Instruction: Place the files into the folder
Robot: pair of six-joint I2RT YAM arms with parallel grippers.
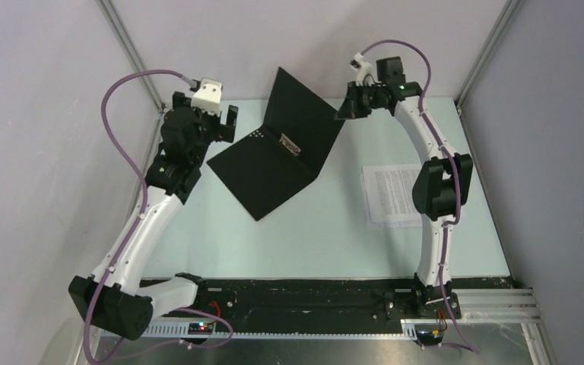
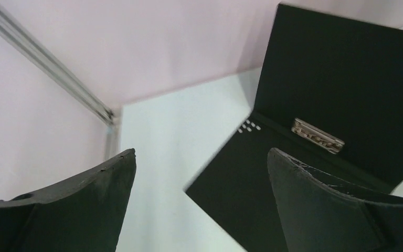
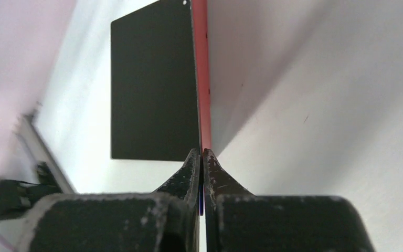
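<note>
The folder (image 1: 270,171) lies open at the table's back middle, black inside up, with a metal clip (image 1: 289,144) at its hinge. Its right cover (image 1: 303,114) stands raised. My right gripper (image 1: 344,108) is shut on that cover's outer edge; the right wrist view shows its red outside (image 3: 203,79) and black inside (image 3: 155,84) running from the jaws. My left gripper (image 1: 226,125) is open and empty, hovering by the folder's left corner (image 2: 231,189). The files (image 1: 389,196), white printed sheets, lie on the table at the right, partly hidden under my right arm.
Pale walls with metal frame posts (image 1: 133,53) close in the back and both sides. A black strip and rail (image 1: 296,300) run along the near edge at the arm bases. Purple cables (image 1: 114,99) loop off both arms.
</note>
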